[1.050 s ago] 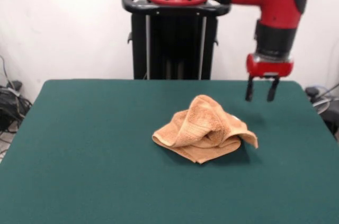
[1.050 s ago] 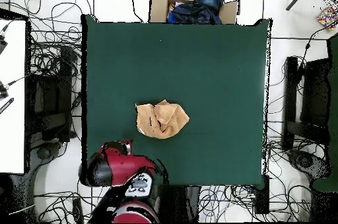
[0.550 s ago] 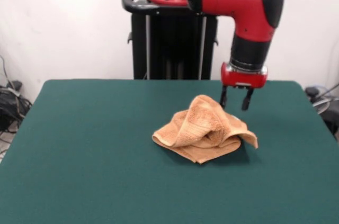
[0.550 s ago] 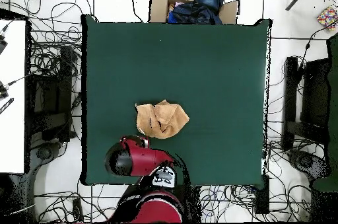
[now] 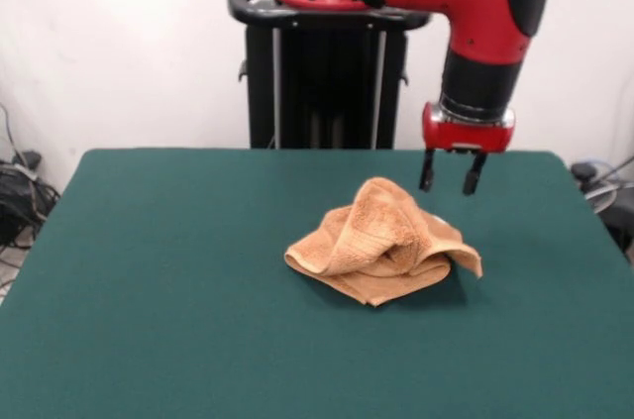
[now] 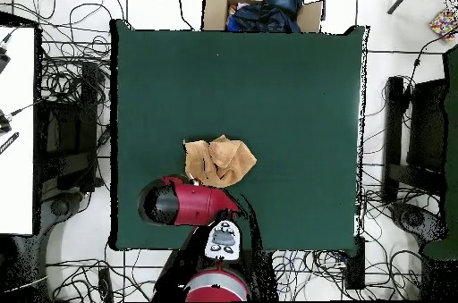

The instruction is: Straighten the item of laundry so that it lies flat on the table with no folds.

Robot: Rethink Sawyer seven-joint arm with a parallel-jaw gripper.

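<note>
The item of laundry is an orange-tan towel, crumpled into a heap with several folds, a little right of the middle of the green table. From above, the item of laundry lies toward the table's lower left. My gripper hangs open in the air above and behind the towel's right part, touching nothing. In the overhead view the red arm covers the gripper, just below the towel.
A cardboard box with dark clothes stands past the table's far edge in the overhead view. Cables litter the floor around the table. The black pedestal rises behind the table.
The gripper swung in from the right toward the towel, then rose a little and shifted slightly right. The towel has not moved.
</note>
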